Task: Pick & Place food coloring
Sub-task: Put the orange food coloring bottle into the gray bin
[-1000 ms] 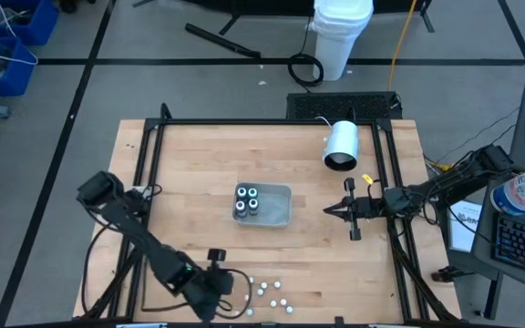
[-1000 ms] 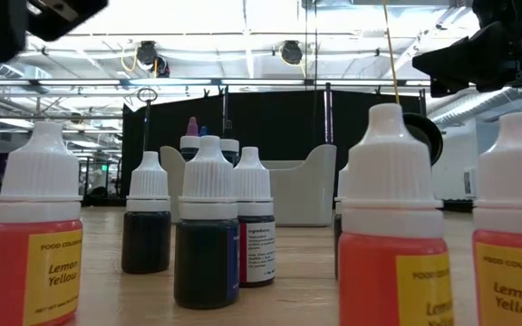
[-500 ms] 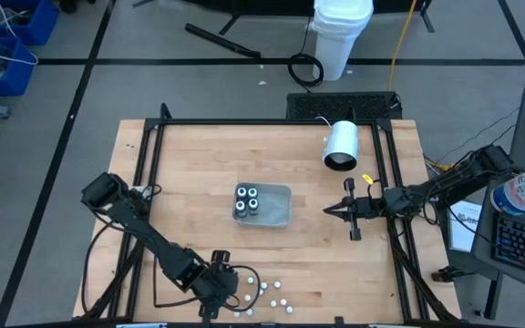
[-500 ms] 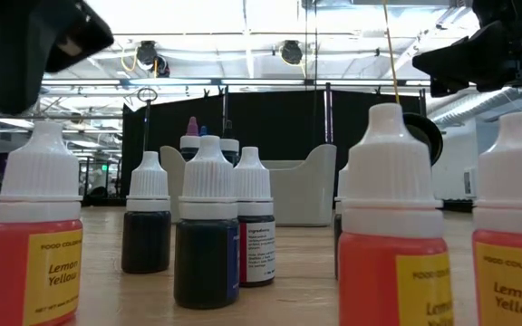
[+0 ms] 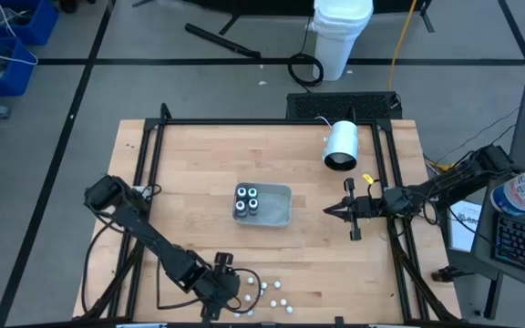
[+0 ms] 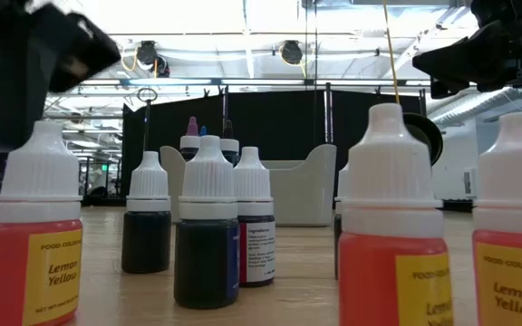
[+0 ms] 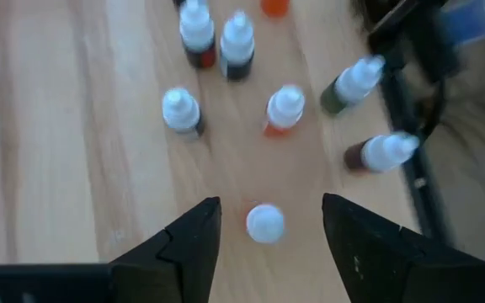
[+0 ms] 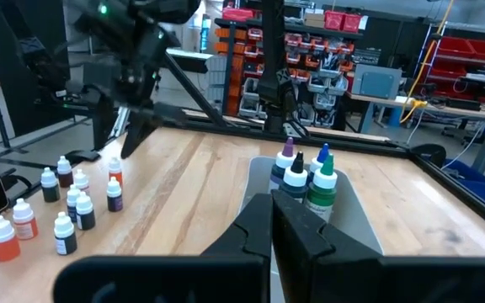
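Observation:
Several loose food coloring bottles (image 5: 267, 292) stand on their bases near the table's near edge, white caps up; they fill the low view, among them a lemon-yellow one (image 6: 34, 244). My left gripper (image 7: 269, 204) hovers open over them, pointing down. One white-capped orange bottle (image 7: 265, 224) shows between its fingers, untouched. More bottles (image 5: 246, 202) stand in the grey tray (image 5: 279, 211) at mid-table. My right gripper (image 5: 331, 211) waits shut, right of the tray, clear of the table.
A white cylinder (image 5: 342, 146) lies on its side at the table's far right. A black frame (image 5: 153, 137) runs round the table. A white bucket (image 5: 340, 36) stands on the floor beyond the far edge. Bare wood lies between the tray and the loose bottles.
My left gripper has stayed over the loose bottles and has dropped lower in the low view. The bottles and my right arm have kept still.

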Controlling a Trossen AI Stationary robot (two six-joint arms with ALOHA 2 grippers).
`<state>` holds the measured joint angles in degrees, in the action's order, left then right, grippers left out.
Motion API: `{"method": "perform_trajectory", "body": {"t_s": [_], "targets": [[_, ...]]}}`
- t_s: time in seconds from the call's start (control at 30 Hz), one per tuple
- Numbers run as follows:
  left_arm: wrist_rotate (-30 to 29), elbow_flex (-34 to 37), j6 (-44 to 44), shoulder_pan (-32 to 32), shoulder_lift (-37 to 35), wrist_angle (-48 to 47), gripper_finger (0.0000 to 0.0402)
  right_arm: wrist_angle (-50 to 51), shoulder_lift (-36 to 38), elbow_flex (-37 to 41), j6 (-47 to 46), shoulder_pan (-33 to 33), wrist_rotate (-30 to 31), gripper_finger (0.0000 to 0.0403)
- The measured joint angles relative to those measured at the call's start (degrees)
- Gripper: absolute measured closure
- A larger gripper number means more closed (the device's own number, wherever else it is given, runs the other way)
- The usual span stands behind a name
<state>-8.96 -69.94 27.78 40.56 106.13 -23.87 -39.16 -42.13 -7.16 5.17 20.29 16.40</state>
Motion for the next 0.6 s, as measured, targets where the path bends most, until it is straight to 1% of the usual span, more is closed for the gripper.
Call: {"method": "perform_trajectory", "body": {"t_s": [0.13,0.3,0.6], "targets": [[1.7,-0.3,-1.7,-0.2,2.4,0.9,0.0192,0.2,0.0,0.0,-1.6,0.0,0.0,0.0403],[1.5,-0.3,-2.2,-0.4,2.0,1.3,0.0192,0.4,0.0,0.0,-1.7,0.0,0.0,0.0403],[3.4,-0.3,-2.0,-0.4,2.8,-0.2,0.0192,0.4,0.0,0.0,-1.6,0.0,0.0,0.0403]]}}
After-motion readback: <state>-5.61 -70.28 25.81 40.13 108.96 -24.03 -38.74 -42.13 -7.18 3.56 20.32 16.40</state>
